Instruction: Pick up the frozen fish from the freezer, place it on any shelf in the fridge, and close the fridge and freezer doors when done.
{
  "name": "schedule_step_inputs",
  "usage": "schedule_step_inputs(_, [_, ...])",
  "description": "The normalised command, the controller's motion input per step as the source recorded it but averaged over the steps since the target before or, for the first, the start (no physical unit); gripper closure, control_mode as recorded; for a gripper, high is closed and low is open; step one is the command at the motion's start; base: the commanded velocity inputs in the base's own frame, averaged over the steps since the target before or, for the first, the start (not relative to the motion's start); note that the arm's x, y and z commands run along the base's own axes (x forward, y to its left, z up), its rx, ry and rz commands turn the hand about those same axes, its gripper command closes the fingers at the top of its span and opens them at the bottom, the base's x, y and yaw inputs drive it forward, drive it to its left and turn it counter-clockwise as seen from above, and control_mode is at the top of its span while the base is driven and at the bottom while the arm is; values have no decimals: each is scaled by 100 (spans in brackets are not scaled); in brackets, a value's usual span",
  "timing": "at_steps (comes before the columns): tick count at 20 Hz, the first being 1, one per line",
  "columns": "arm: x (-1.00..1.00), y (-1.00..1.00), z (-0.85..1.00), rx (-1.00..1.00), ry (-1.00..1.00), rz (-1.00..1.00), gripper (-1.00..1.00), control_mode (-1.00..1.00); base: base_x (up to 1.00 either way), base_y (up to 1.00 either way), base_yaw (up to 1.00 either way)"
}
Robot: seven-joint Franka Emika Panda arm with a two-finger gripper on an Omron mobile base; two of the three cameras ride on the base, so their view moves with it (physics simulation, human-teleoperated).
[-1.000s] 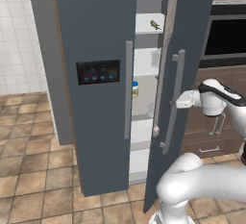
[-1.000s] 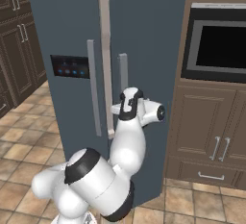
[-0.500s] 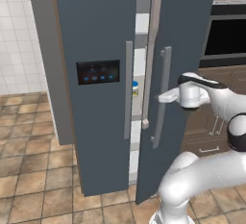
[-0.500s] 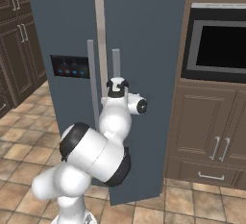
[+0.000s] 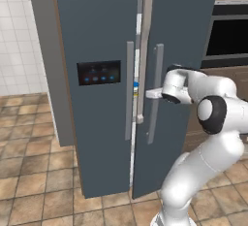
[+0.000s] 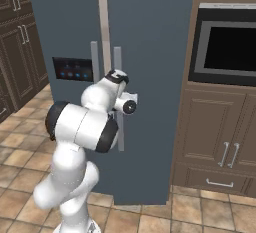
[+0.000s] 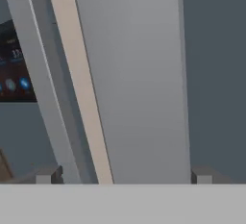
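Left base view: closing step, fridge door (image 5: 179,50) nearly shut.
Gripper (image 5: 149,93) spread wide, empty, by door handle (image 5: 154,94); next: push till slim gap seals, judging from door edge.

Black wall oven (image 6: 227,44); brown cabinets (image 6: 220,142); tiled floor (image 5: 34,181)

Matt slate doors, smooth all over.
The fridge and freezer doors (image 5: 101,36) look matt painted metal; beside them, the bar handles (image 5: 129,90) look satin grey, the black panel (image 5: 99,72) glossy, the floor tiles (image 5: 34,171) rougher.
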Motion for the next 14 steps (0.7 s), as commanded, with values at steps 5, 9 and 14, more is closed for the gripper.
schedule_step_inputs(5, [66, 54, 0, 0, -13, -21, -100, -100, 0, 0, 0])
schedule_step_inputs(9, [71, 37, 0, 0, -7, -17, -100, -100, 0, 0, 0])
schedule_step_inputs(14, [61, 17, 0, 0, 0, -7, -100, -100, 0, 0, 0])
